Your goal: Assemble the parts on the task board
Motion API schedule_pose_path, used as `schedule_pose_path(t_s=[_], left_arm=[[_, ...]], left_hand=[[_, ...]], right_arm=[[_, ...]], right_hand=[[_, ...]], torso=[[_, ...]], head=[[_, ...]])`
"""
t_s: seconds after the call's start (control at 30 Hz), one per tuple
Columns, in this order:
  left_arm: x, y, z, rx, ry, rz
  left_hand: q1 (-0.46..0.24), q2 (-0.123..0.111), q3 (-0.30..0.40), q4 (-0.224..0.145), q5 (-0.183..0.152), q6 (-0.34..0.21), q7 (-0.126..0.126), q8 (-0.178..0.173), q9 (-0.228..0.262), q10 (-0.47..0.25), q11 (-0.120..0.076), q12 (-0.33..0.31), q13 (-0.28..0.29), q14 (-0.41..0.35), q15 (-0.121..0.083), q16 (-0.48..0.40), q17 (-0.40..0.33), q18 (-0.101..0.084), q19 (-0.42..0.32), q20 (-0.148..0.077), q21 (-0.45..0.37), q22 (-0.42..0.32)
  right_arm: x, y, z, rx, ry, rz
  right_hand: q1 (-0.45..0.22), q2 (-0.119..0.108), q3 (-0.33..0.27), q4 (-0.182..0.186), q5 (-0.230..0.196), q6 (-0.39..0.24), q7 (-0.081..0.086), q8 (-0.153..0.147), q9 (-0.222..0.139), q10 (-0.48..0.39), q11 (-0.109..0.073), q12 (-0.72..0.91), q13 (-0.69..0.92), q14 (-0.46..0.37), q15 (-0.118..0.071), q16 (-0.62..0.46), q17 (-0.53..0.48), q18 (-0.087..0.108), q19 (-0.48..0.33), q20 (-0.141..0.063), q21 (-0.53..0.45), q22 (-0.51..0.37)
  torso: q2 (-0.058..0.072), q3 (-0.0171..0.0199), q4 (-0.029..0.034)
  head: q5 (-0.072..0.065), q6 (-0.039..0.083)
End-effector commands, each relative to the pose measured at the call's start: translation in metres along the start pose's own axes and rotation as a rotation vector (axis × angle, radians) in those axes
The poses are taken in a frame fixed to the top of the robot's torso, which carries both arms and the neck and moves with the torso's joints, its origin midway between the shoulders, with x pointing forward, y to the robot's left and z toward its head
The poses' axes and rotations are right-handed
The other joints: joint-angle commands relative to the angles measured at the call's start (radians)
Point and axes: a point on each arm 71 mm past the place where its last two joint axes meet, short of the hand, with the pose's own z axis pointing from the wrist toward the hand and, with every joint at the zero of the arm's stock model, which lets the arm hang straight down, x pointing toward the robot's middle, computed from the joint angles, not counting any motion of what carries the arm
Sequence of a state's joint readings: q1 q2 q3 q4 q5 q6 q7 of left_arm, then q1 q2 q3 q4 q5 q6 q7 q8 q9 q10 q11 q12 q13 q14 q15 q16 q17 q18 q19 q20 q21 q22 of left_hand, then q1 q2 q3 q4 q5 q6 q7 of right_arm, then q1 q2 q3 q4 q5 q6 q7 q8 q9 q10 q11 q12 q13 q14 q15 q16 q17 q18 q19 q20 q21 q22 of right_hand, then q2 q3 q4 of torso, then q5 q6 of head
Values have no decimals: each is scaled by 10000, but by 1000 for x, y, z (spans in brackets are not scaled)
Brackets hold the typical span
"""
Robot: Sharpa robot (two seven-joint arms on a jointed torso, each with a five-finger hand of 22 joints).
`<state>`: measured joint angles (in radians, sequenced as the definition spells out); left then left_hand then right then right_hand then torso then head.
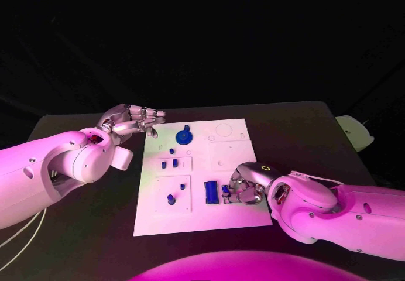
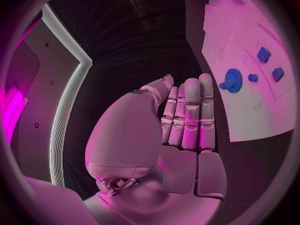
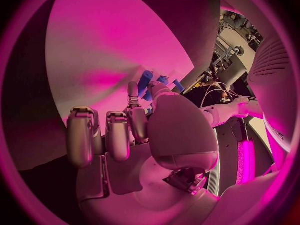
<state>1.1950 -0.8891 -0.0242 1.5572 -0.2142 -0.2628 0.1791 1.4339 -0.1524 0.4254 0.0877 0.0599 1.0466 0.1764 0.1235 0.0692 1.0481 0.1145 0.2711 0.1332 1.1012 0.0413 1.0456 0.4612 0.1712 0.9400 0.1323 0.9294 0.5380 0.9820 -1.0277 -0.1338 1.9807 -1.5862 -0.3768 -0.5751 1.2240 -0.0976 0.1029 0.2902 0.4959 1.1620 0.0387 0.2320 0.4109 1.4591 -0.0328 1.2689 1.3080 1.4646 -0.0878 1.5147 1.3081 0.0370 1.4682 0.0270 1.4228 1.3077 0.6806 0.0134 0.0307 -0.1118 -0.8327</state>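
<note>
On the white task board (image 1: 198, 216) in the middle of the counter (image 1: 312, 134), a blue gear (image 1: 184, 138) sits toward 12 o'clock. At 4 o'clock the right hand (image 1: 244, 186) pinches a small blue part (image 1: 226, 192) beside a blue block (image 1: 211, 192). At 10 o'clock, off the board's edge, the left hand (image 1: 133, 120) is empty, fingers straight, side by side.

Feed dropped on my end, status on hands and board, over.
Left hand open, off the task board's far left corner. Right hand down at near right, fingers on a small blue part; grip unclear. Nothing in the way.
</note>
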Motion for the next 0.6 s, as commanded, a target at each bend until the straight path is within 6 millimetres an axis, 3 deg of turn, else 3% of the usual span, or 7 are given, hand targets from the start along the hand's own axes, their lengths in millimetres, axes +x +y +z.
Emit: schedule_pose_path(t_s=[0.03,0.3,0.6], left_arm=[[3,-1,0,41,217,-17],[2,-1,0,16,194,-12],[2,-1,0,27,176,-10]], left_hand=[[-13,95,-10,73,-3,-62,5,36,8,-52,5,31,13,-85,4,66,-11,124,-27,24,-67,-17],[-13,95,-10,73,-3,-62,5,36,8,-52,5,31,13,-85,4,66,-11,124,-27,24,-67,-17],[-11,90,-14,75,-3,-71,4,43,7,-69,4,42,14,-92,5,70,-13,126,-30,26,-73,-20]], right_arm=[[1,1,0,-53,75,-198],[1,2,1,-73,-11,-201],[0,2,1,-81,-130,-176]], right_hand=[[-144,5,-87,10,-5,91,7,49,17,73,11,50,649,811,-12,-45,1427,-53,415,-14,-62,2213],[-740,92,-448,12,381,62,16,83,63,64,20,7,629,803,-9,-69,1391,-46,399,-19,-107,2201],[-1366,200,-1018,17,-305,8,20,118,113,32,29,-68,591,791,-2,-106,1333,-27,364,-11,-205,2176]], torso=[[3,-4,-3],[7,-1,2],[1,-1,0]], head=[[-3,23],[-55,18],[-96,38]])
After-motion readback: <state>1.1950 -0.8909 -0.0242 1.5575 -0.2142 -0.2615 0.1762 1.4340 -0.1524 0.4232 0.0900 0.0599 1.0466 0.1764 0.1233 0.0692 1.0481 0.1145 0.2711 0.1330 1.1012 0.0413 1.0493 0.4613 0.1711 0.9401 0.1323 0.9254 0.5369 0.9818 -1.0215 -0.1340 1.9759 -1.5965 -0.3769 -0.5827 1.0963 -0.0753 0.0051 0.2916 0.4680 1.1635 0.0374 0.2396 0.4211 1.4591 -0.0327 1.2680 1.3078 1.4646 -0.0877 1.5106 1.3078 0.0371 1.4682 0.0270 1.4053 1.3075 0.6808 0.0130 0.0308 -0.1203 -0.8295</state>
